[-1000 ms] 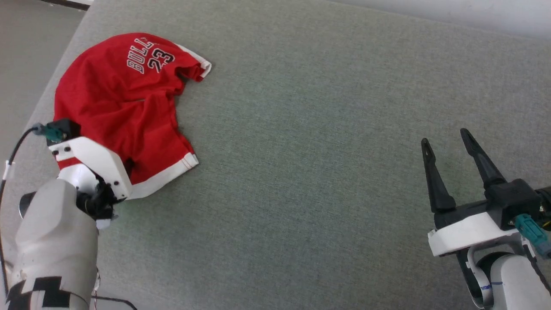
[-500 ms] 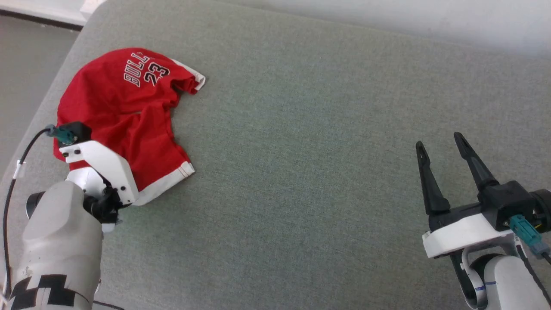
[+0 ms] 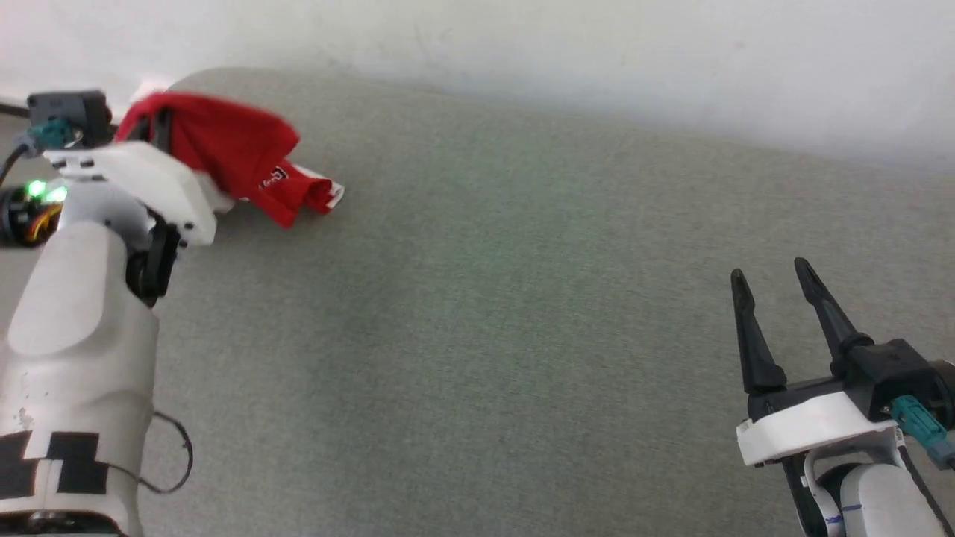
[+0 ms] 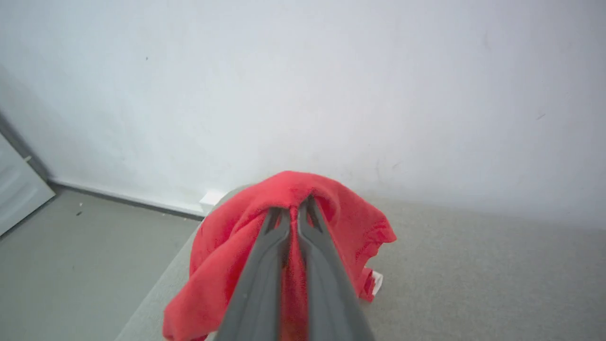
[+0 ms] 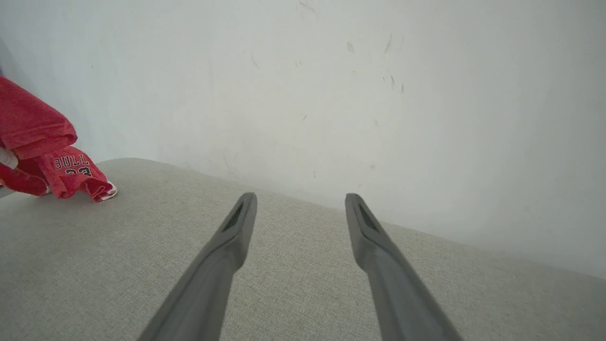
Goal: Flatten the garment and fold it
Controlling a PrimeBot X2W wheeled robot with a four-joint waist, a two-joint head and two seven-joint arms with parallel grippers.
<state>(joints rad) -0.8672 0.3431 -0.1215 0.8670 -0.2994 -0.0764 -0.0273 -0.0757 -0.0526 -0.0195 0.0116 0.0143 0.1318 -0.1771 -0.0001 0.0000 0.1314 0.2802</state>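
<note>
The garment [image 3: 224, 149] hangs at the far left corner of the padded surface [image 3: 485, 335], bunched around the left end effector [image 4: 293, 210], whose two fingers are pinched together on a fold of it. Most of the cloth is raised above the surface; its lower end reaches down to the surface just to the right of that end effector. The right end effector [image 3: 770, 268] sits at the near right, well apart from the garment, above the surface, fingers spread and pointing toward the wall [image 3: 522, 60]. The wall stands behind the surface's far edge. The floor [image 4: 71, 265] lies to the left, beyond the corner.
</note>
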